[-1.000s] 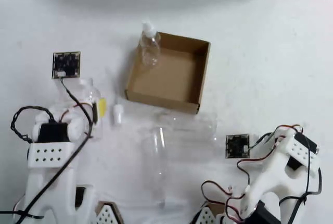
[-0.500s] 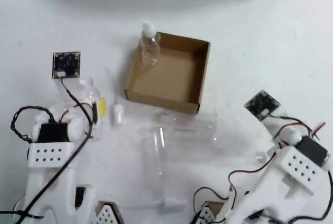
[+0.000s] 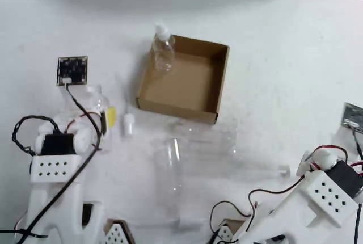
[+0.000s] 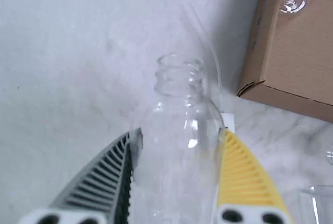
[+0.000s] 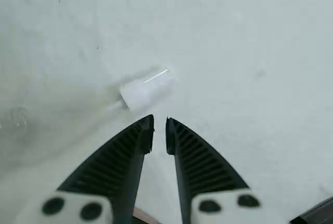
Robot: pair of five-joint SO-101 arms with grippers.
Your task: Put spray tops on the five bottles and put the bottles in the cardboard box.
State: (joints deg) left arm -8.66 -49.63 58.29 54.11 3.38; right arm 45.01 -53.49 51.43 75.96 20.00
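Observation:
My left gripper (image 4: 179, 135) is shut on a clear bottle (image 4: 179, 78) with a bare, open neck; in the high view this bottle (image 3: 93, 101) stands left of the cardboard box (image 3: 218, 79). One capped bottle (image 3: 163, 48) stands in the box's far left corner. Two more clear bottles (image 3: 170, 164) (image 3: 210, 136) lie on the table in front of the box. My right gripper (image 5: 159, 122) is slightly open and holds nothing, a short way from a white spray top (image 5: 145, 89). That spray top (image 3: 283, 171) lies left of the right arm (image 3: 329, 190).
Another white spray top (image 3: 129, 123) lies between the held bottle and the box. A further one (image 3: 187, 221) lies near the front edge. Black cables loop beside the left arm (image 3: 54, 164). The table's back and right parts are bare white surface.
The right arm has swung from the front middle of the table out to the right edge. The left arm and its bottle have stayed still.

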